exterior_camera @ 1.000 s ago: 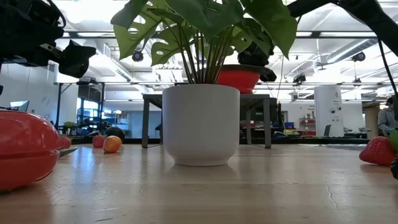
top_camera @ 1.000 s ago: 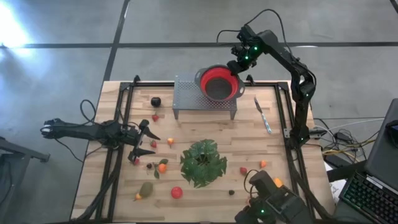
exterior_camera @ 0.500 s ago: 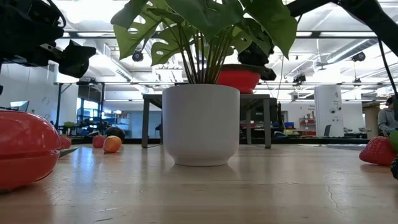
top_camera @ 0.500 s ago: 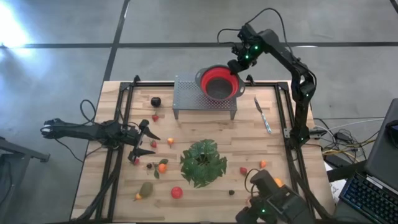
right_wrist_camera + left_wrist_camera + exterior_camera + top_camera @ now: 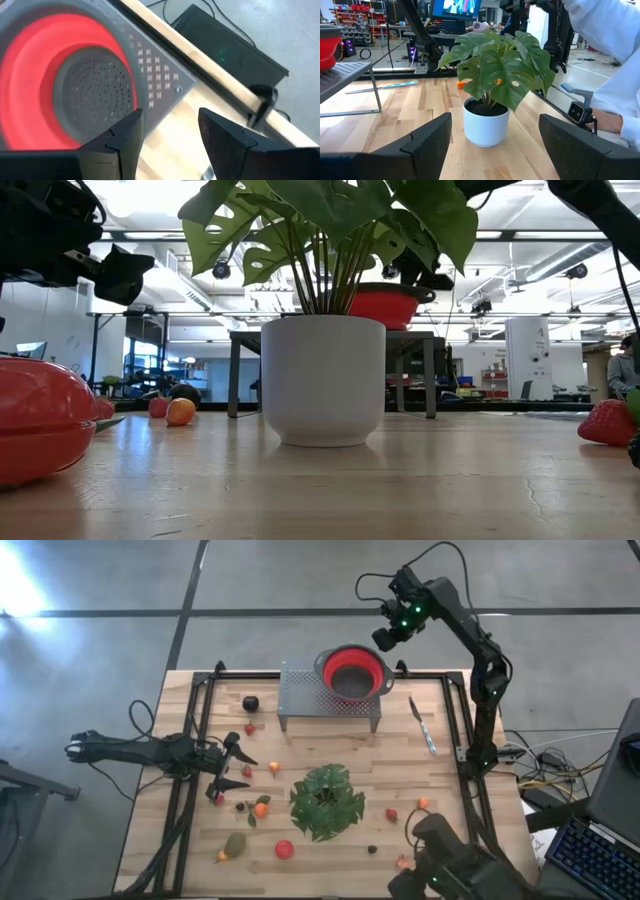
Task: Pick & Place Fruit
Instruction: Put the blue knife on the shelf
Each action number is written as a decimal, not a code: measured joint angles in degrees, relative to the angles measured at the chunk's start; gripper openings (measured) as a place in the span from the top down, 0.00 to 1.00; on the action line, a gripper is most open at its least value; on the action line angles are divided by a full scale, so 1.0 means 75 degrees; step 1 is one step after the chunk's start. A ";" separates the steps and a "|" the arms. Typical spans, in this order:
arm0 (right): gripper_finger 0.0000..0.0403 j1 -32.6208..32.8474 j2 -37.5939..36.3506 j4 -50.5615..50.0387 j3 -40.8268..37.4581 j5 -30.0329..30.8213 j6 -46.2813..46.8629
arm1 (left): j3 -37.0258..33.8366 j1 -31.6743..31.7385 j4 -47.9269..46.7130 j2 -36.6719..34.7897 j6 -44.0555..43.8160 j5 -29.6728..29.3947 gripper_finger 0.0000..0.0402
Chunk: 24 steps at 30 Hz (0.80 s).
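Observation:
Small toy fruits lie scattered on the wooden table: a dark purple round one (image 5: pixel 250 702), red ones (image 5: pixel 285 849) (image 5: pixel 273 768) (image 5: pixel 391 813), orange ones (image 5: pixel 261 808) (image 5: pixel 423 803) and an olive-green piece (image 5: pixel 235 844). My left gripper (image 5: pixel 238 769) (image 5: pixel 495 130) is open and empty, raised above the table's left side, just left of the fruits there. My right gripper (image 5: pixel 385 638) (image 5: pixel 170 120) is open and empty, raised above the far right rim of the red colander bowl (image 5: pixel 353 673) (image 5: pixel 55 85).
The colander stands on a grey perforated rack (image 5: pixel 300 695) at the far middle. A green plant in a white pot (image 5: pixel 326 800) (image 5: pixel 486 122) stands mid-table. A utensil (image 5: pixel 423 725) lies at the right. A person in a white sleeve (image 5: pixel 615 75) is at the near right corner.
My right gripper has risen from the colander's right rim and drawn back toward the table's far right corner, opening. The dark shape at the table's near right edge has shifted to the right.

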 joint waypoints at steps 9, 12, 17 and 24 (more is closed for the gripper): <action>0.57 0.0124 -0.1117 -0.0655 0.0189 -0.0001 -0.0122 | 0.0000 0.0000 0.0000 0.0000 0.0002 0.0000 0.24; 0.59 0.0159 -0.1725 -0.0654 -0.0109 0.0412 0.0172 | 0.0000 0.0001 0.0001 0.0000 0.0001 0.0003 0.24; 0.59 0.0489 -0.2835 -0.0661 -0.1234 0.1016 0.0377 | 0.0000 0.0002 -0.0001 0.0000 0.0002 0.0000 0.24; 0.56 0.1328 -0.4379 -0.0667 -0.3709 0.1930 0.0988 | 0.0000 0.0002 0.0001 0.0000 0.0001 0.0001 0.24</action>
